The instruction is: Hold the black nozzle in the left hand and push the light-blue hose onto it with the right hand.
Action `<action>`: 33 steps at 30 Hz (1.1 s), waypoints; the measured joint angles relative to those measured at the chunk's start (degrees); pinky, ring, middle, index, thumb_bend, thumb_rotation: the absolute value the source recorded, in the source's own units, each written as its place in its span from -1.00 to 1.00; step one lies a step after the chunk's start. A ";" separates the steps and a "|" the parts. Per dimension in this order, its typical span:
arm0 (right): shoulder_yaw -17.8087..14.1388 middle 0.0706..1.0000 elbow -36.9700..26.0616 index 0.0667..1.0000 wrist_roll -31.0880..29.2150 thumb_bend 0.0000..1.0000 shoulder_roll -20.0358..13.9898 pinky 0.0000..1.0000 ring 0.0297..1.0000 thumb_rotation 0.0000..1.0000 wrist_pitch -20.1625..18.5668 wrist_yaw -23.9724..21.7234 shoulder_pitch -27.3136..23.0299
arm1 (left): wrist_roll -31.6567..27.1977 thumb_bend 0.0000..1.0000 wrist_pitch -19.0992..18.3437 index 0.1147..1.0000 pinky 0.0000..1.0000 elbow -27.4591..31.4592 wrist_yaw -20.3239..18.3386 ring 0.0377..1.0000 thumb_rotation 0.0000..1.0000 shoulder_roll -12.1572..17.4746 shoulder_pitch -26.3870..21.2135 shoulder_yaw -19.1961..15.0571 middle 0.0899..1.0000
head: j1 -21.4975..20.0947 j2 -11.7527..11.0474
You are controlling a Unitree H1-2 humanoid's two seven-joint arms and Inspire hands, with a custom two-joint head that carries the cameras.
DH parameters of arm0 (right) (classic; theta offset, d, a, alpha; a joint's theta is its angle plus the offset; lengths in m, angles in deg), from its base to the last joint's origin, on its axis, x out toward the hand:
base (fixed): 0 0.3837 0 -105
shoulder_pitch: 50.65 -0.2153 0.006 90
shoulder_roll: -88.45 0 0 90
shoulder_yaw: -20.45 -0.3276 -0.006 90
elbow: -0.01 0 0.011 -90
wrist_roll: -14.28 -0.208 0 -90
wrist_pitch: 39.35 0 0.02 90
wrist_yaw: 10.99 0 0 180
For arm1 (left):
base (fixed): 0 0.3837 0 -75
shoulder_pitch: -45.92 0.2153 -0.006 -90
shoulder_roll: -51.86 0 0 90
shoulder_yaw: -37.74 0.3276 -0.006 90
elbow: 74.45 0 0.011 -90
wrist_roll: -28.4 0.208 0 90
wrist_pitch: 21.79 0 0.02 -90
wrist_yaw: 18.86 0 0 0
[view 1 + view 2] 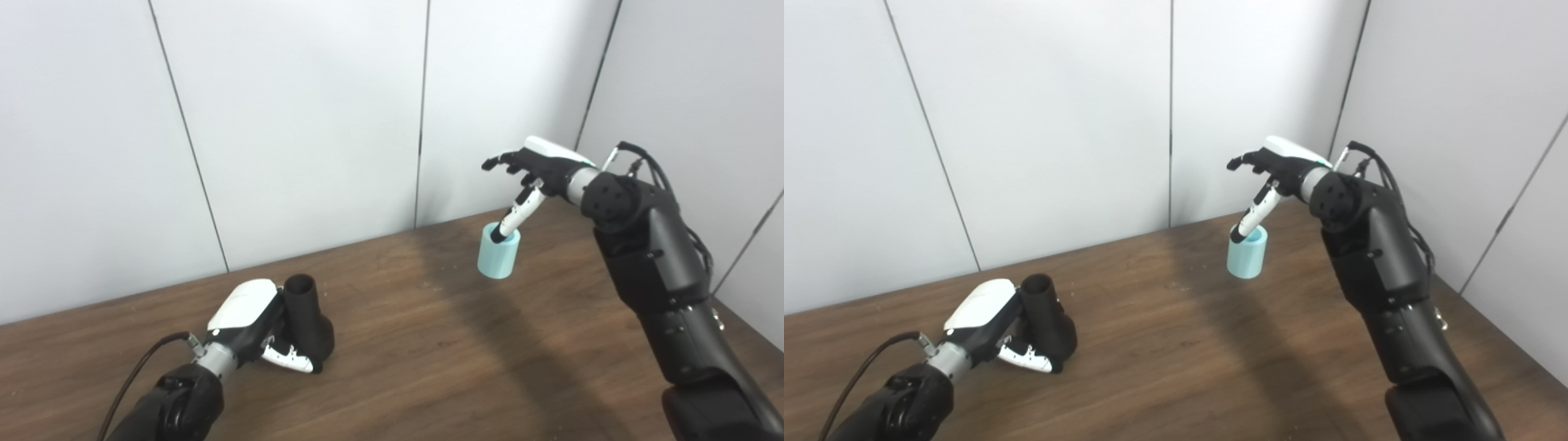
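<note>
- The left hand (260, 331) rests low on the wooden table (429, 343), its fingers wrapped around the lower body of the black nozzle (306, 315). The nozzle stands roughly upright with its open round neck pointing up, clear of the fingers.
- The right hand (533, 174) is raised above the far right part of the table. Its fingers are spread forward and apart; the thumb (517, 214) points down, with its tip in the air above the light-blue hose (499, 251).
- The hose is a short, wide tube piece. It stands upright on the table, not yet held. No finger presses its outer wall.
- The hose and the nozzle are well apart, with bare table between them. The join has not begun.
- Risk, hose drop: a hold by one thumb inside the bore would probably be weak. A quick swing toward the nozzle could let the hose slide off and roll.
- Risk, blocked bore: a thumb put into the upper end would leave only the lower end free to receive the nozzle neck.
- Risk, misalignment: a tilted hose would likely catch on the neck rim and jam.
- Risk, nozzle shift: a hard push could tip the nozzle if the left hold is loose.
</note>
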 measured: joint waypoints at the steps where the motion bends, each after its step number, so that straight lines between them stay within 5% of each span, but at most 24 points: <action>1: 0.63 0.88 1.20 0.73 -0.01 0.76 -0.34 0.81 0.91 -0.76 -0.01 0.18 0.00 | -0.11 0.05 0.44 -0.20 0.21 -0.17 0.40 0.04 -1.00 0.00 0.09 -0.02 -0.07 | 0.00 0.00; 8: 4.84 0.91 10.42 0.79 -0.45 0.86 -1.46 0.90 0.93 -0.64 -0.01 0.79 -2.51 | -1.08 0.05 1.05 -0.21 0.28 -0.77 0.81 0.06 -1.00 0.10 0.19 -0.11 -0.07 | -0.09 0.00; 17: 7.91 0.92 16.07 0.81 -1.29 0.87 -1.42 0.67 0.81 -0.68 -0.02 2.37 -4.29 | -1.13 0.05 1.07 -0.21 0.23 -0.76 0.82 0.02 -1.00 0.07 0.19 -0.10 -0.07 | 1.05 0.35; 23: 9.09 0.86 17.73 0.79 -3.38 0.86 -1.29 0.54 0.75 -0.74 -0.01 6.67 -4.29 | -1.18 0.05 1.06 -0.21 0.22 -0.68 0.82 0.02 -1.00 0.08 0.24 -0.22 -0.07 | 1.85 0.61; 29: 10.68 0.69 20.50 0.71 -5.07 0.82 -0.83 0.34 0.56 -0.77 1.49 16.07 -4.18 | -1.25 0.05 1.05 -0.19 0.20 -0.68 0.82 -0.02 -1.00 0.04 0.29 -0.27 -0.10 | 2.11 0.97; 30: 11.22 0.68 20.96 0.70 -5.42 0.82 -0.82 0.37 0.54 -0.78 1.81 16.73 -4.10 | -1.27 0.05 1.05 -0.18 0.17 -0.68 0.82 -0.03 -1.00 0.04 0.28 -0.28 -0.10 | 2.20 1.05; 32: 12.46 0.65 21.70 0.66 -5.95 0.80 -0.83 0.78 0.52 -0.79 2.32 17.40 -3.90 | -1.28 0.05 1.04 -0.18 0.20 -0.64 0.82 -0.04 -1.00 0.03 0.28 -0.30 -0.11 | 2.11 1.32; 33: 13.19 0.64 21.75 0.63 -6.05 0.80 -0.87 0.73 0.52 -0.78 2.59 17.62 -3.77 | -1.29 0.05 1.01 -0.18 0.23 -0.55 0.82 -0.02 -1.00 0.04 0.31 -0.35 -0.11 | 2.20 1.32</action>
